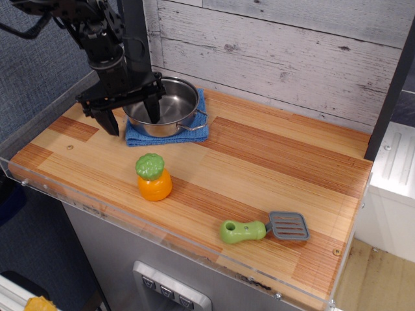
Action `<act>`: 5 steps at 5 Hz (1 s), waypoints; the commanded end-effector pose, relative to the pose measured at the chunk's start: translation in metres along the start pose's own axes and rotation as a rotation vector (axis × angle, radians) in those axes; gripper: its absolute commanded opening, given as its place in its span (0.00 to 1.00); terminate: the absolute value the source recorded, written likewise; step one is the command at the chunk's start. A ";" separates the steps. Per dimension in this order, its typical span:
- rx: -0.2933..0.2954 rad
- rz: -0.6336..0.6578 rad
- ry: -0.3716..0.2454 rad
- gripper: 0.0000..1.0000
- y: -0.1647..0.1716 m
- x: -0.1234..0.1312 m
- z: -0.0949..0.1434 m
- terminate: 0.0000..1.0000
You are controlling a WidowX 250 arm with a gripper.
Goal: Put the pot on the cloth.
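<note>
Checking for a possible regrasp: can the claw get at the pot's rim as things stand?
Probably yes. The claw stands open right at the pot, which sits on the cloth; nothing lies between them.

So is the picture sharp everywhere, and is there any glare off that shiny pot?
In the observation.image view, focus is fairly even across the counter; the pot on the cloth shows soft bright reflections inside, no harsh glare. The gripper, jaws spread, reads as a dark shape with little detail. Shadows under the spatula are faint.
</note>
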State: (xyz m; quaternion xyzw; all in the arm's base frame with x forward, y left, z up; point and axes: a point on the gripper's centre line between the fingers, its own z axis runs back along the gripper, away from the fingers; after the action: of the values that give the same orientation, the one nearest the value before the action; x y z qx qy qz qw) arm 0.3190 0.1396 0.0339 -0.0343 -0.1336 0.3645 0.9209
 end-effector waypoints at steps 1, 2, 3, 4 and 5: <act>-0.054 -0.005 -0.102 1.00 -0.010 0.020 0.050 0.00; -0.079 -0.022 -0.163 1.00 -0.019 0.027 0.090 0.00; -0.117 -0.047 -0.199 1.00 -0.027 0.023 0.117 0.00; -0.116 -0.124 -0.144 1.00 -0.034 0.014 0.138 0.00; -0.116 -0.124 -0.144 1.00 -0.034 0.014 0.138 0.00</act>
State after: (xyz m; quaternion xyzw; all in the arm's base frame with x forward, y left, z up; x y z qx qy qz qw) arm 0.3109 0.1134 0.1536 -0.0549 -0.1968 0.3045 0.9304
